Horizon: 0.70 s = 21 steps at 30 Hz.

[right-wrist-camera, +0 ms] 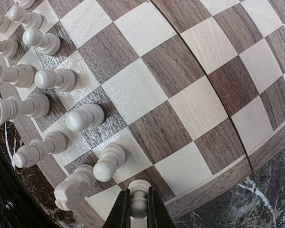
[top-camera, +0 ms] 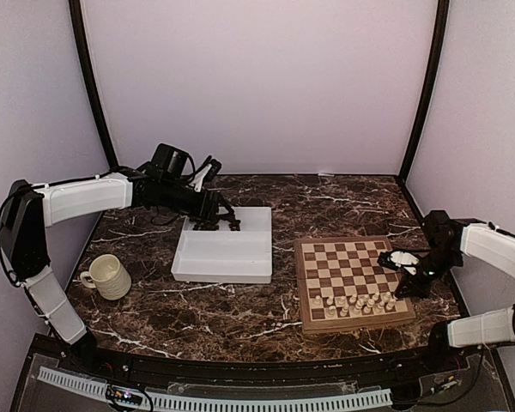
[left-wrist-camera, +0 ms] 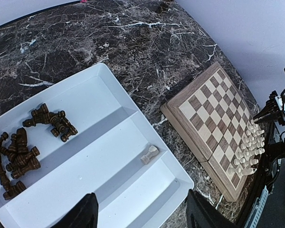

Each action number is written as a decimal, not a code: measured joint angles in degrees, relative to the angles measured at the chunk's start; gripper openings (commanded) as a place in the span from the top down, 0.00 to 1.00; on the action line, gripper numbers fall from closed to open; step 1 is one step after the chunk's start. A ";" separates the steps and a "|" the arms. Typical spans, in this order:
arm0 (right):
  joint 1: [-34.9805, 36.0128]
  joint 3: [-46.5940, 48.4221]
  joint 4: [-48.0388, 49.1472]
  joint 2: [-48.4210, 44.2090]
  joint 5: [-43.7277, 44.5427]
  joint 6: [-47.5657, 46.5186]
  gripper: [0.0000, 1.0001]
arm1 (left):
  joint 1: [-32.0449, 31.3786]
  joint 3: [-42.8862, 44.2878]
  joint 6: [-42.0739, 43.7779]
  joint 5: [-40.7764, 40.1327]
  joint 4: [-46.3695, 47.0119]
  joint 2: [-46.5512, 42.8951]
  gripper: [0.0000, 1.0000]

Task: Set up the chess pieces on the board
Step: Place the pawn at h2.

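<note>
So the cream piece (right-wrist-camera: 139, 190) sits at the bottom edge of the frame, pinched in the right gripper (right-wrist-camera: 138, 203) over a corner of the board (right-wrist-camera: 180, 95), likely to finish the white rows (right-wrist-camera: 52, 78). The left gripper (left-wrist-camera: 145, 211) hangs fingers apart over the tray (left-wrist-camera: 109, 95), probably for the dark pieces (left-wrist-camera: 19, 152) at lower left.

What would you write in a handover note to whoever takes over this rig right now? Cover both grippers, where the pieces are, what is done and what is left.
Left gripper: open, empty, above the white tray.
Right gripper: shut on a cream piece at the board's near corner.
Done: cream pieces stand in two rows along the board's near edge.
To do: a stray cream piece and all the dark pieces lie in the tray; the board's far side is bare.
</note>
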 measured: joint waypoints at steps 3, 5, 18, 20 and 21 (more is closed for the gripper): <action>-0.85 0.02 -0.26 -0.55 0.17 0.00 0.98 | 0.00 0.11 -0.02 0.07 -0.07 0.11 0.34; -2.14 0.02 -0.61 -1.44 0.42 0.00 0.98 | 0.00 0.33 -0.09 0.09 -0.15 0.24 0.34; -2.99 0.02 -2.14 -0.68 -0.33 -1.42 0.96 | 0.00 0.70 -0.20 0.52 -0.68 0.79 0.34; -3.06 0.11 -2.25 -0.31 -0.57 -1.64 0.96 | 0.00 0.70 -0.20 0.55 -0.87 0.83 0.34; -3.08 0.13 -2.27 -0.31 -0.61 -1.68 0.96 | 0.00 0.70 -0.20 0.55 -0.87 0.83 0.34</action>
